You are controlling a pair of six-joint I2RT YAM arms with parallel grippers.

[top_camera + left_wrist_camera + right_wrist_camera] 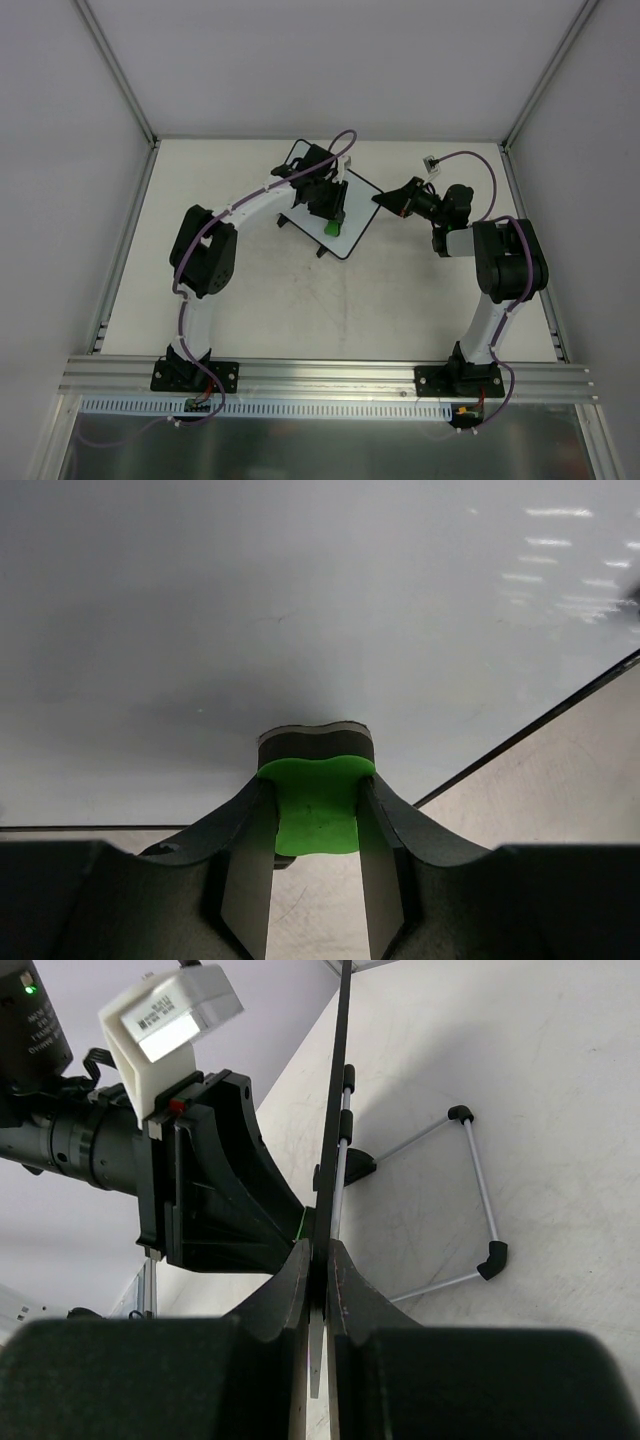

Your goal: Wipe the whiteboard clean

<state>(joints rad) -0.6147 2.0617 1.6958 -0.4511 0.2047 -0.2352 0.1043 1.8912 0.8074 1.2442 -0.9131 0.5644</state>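
Whiteboard (354, 208): near the table's (250, 300) far edge, about midway along it, propped at a tilt; the face reads plain white in the left wrist view
Eraser (315, 820): green block with a dark pad, pressed against the board's face close to its near edge
Left gripper (316, 780): clenched on the eraser, 2 fingers on its sides
Right gripper (318, 1255): clamped on the board's right edge, 1 finger on each face
Wire stand (490, 1260): behind the board, black-capped corners on the table
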